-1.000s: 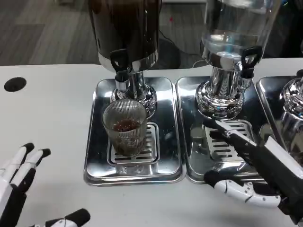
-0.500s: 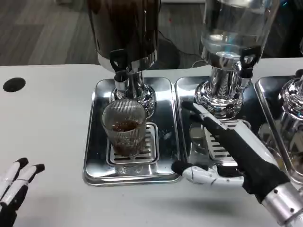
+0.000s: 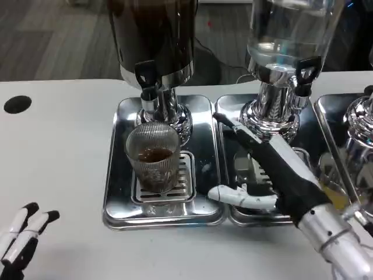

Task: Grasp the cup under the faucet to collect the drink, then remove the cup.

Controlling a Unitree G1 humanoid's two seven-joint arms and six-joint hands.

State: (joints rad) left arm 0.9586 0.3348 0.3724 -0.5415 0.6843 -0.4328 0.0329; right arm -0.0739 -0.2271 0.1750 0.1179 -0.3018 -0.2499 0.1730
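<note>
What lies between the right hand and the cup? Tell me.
In the head view, only bare steel: the right hand is open, apart from the ribbed cup, with just the drip tray floor and its slotted grate edge between.

Cup (image 3: 152, 157): we see it upright on the tray (image 3: 119, 198), under the faucet (image 3: 148, 87), holding dark drink.
Right hand (image 3: 265, 175): fingers spread, beside the cup, not touching.
Left hand (image 3: 23, 236): held above the bench (image 3: 58, 151).
</note>
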